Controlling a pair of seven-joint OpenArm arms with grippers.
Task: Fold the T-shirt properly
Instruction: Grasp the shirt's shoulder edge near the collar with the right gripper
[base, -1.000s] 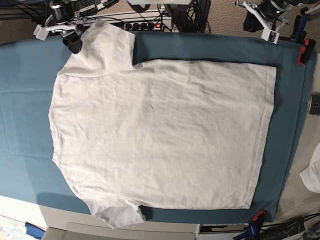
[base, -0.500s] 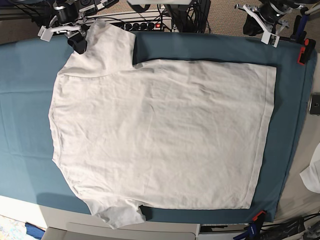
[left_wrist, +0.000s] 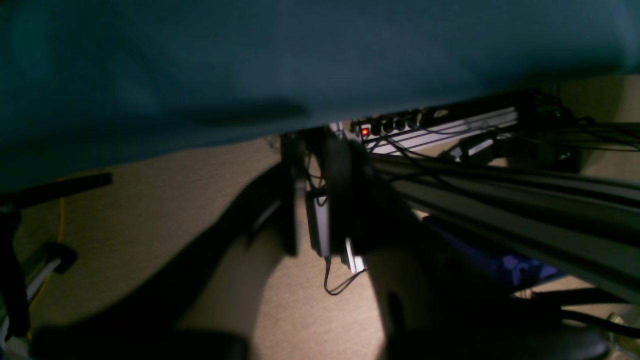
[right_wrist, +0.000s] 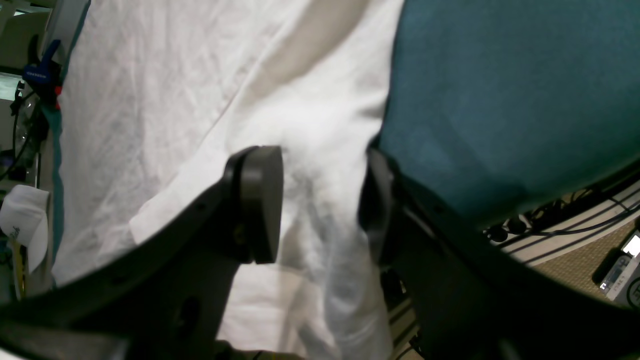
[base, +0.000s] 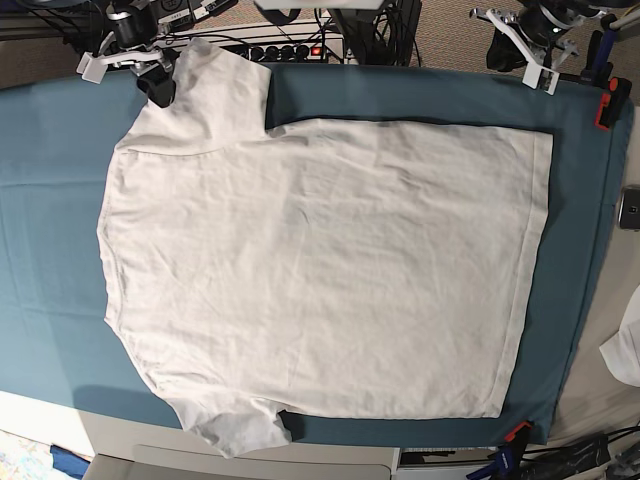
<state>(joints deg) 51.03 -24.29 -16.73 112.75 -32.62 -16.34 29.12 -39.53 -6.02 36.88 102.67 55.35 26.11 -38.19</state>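
Currently the T-shirt (base: 320, 270) is spread flat on the teal cloth (base: 50, 200), collar end toward the base view's left and hem toward its right, with one sleeve (base: 215, 85) reaching the far edge of the table. The right gripper (right_wrist: 320, 205) is held released at that sleeve; its jaws are parted, with sleeve fabric lying between the pads (right_wrist: 260, 200), and contact with the cloth cannot be confirmed.

If the jaws are closed here, only a thin pinch of the sleeve may be caught, and the fabric could be pulled loose partway through a fold. The teal cloth lies just beside the far pad, so it could be gripped together with the sleeve and dragged, which would wrinkle the shirt body.

The left gripper (base: 535, 45) is seen near the far corner beyond the hem, well apart from the shirt. It is clenched; its wrist view is dark and blurred, and only the cloth edge, a power strip (left_wrist: 400, 122) and cables are made out. The small dark tag is not seen in any view.
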